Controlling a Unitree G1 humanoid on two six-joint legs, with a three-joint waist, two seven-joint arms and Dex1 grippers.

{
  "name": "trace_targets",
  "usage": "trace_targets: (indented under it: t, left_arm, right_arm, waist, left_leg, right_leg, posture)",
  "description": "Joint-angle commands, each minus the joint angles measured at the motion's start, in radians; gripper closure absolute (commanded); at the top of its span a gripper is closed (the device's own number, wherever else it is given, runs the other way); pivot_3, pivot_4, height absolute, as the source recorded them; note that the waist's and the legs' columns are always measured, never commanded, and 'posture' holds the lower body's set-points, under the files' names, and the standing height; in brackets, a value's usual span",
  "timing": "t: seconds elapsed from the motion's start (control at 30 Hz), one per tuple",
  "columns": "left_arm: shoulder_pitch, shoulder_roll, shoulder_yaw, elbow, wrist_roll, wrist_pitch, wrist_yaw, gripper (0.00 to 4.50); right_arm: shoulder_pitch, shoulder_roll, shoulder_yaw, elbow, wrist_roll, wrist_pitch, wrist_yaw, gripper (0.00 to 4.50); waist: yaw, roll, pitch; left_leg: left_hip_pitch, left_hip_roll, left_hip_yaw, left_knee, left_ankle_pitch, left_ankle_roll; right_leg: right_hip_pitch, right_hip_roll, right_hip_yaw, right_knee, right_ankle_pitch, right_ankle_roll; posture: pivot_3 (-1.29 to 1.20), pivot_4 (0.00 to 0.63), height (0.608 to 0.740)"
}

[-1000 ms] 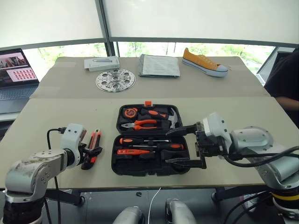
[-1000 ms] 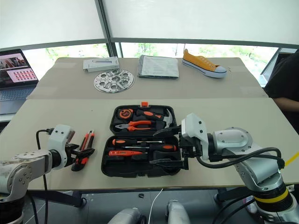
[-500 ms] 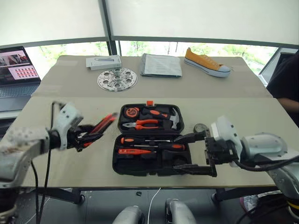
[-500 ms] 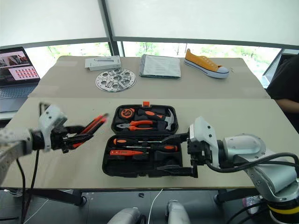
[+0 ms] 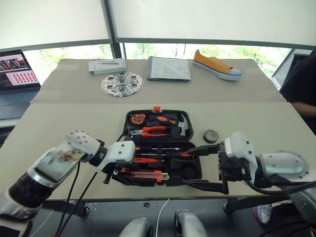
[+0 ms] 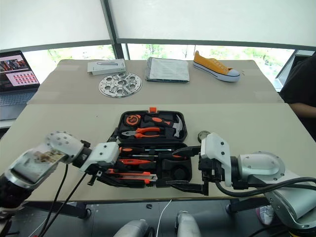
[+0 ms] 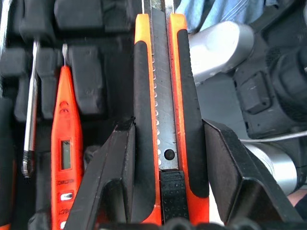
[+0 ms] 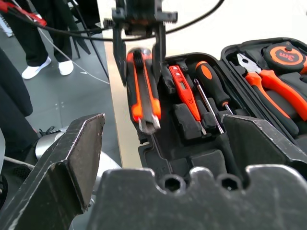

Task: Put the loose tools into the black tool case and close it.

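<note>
Left tool (image 5: 129, 174): gripping the knife (image 5: 145, 174) over the case (image 5: 160, 129)'s front edge
Right tool (image 5: 207, 166): wide, empty, beside the case

bright daylight from the windows (image 5: 197, 49) behind; right wrist view's foreground claw (image 8: 163, 158) soft, unfocused.

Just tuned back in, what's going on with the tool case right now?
The left gripper holds the black-orange utility knife between its fingers, over the front row of the open black tool case. Two screwdrivers and the slim orange tester already sit in their slots. The right gripper hangs wide open by the case's right side, holding nothing. The small black tape roll lies on the table, right of the case. The lid is up.
</note>
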Motion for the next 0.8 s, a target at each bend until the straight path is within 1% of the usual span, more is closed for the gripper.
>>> trace_targets:
  t: [0.03,0.23,0.53,0.6,0.67,0.7,0.77,0.8]
  left_arm:
    - [-0.038,-0.041,-0.03,0.036,0.038,0.015,0.023,2.9]
    - [-0.054,-0.1,-0.056,0.046,0.039,0.072,0.032,2.9]
    - [-0.025,-0.086,-0.059,0.032,0.029,0.113,0.022,2.9]
    - [-0.029,-0.093,-0.047,0.038,0.02,0.119,0.026,1.88]
    - [-0.036,-0.093,-0.035,0.049,0.022,0.096,0.02,1.19]
    - [-0.039,-0.093,-0.026,0.052,0.019,0.09,0.016,0.93]
    - [-0.043,-0.089,0.007,0.053,-0.007,0.089,0.005,0.22]
    - [-0.044,-0.083,0.027,0.052,-0.025,0.092,-0.004,0.02]
  right_arm:
    - [0.015,-0.01,-0.044,-0.048,0.024,0.004,-0.024,0.0]
    - [0.029,-0.013,-0.052,-0.06,0.03,0.007,-0.048,0.0]
    - [0.013,-0.018,-0.05,-0.036,0.035,0.002,-0.058,0.0]
    - [0.008,-0.014,-0.042,-0.03,0.029,-0.001,-0.061,0.0]
    - [0.007,-0.011,-0.034,-0.025,0.022,-0.005,-0.061,0.0]
    - [0.007,-0.01,-0.032,-0.024,0.021,-0.006,-0.061,0.0]
    - [0.008,-0.008,-0.03,-0.022,0.02,-0.01,-0.061,0.0]
    - [0.007,-0.008,-0.028,-0.02,0.019,-0.012,-0.061,0.0]
  waist:
    - [0.0,0.0,0.0]
    - [-0.001,0.0,0.0]
    - [-0.001,0.0,0.0]
    - [-0.002,0.0,0.0]
    - [-0.001,0.0,0.0]
    - [-0.001,0.0,0.0]
    - [0.004,0.0,0.0]
    - [0.006,0.0,0.0]
  left_leg:
    - [0.0,0.0,0.0,0.0,0.0,0.0]
    - [0.0,0.0,0.0,0.001,0.0,0.0]
    - [0.0,0.0,0.0,0.001,0.0,0.0]
    - [0.0,0.0,0.0,0.001,0.0,0.0]
    - [0.0,0.0,0.0,0.001,0.0,0.0]
    - [0.0,0.0,0.0,0.001,0.0,0.0]
    - [0.0,0.0,0.0,0.001,0.0,0.0]
    - [0.0,0.0,0.0,0.002,0.0,0.0]
  right_leg:
    - [0.0,0.0,0.0,0.0,0.0,0.0]
    - [0.0,0.0,0.0,0.0,0.0,0.0]
    - [0.0,0.0,0.0,0.0,0.0,0.0]
    - [0.0,0.001,0.0,0.0,0.0,0.0]
    - [0.0,0.001,0.0,0.0,0.0,0.0]
    - [0.0,0.001,0.0,0.0,0.0,0.0]
    - [0.0,0.0,0.0,0.0,0.0,0.0]
    - [0.001,0.0,0.0,0.0,0.0,0.001]
  posture:
    - [0.0,0.15,0.737]
    - [0.0,0.15,0.737]
    - [0.0,0.15,0.737]
    - [0.0,0.15,0.737]
    - [0.0,0.15,0.737]
    - [0.0,0.15,0.737]
    - [0.0,0.15,0.737]
    - [0.0,0.15,0.737]
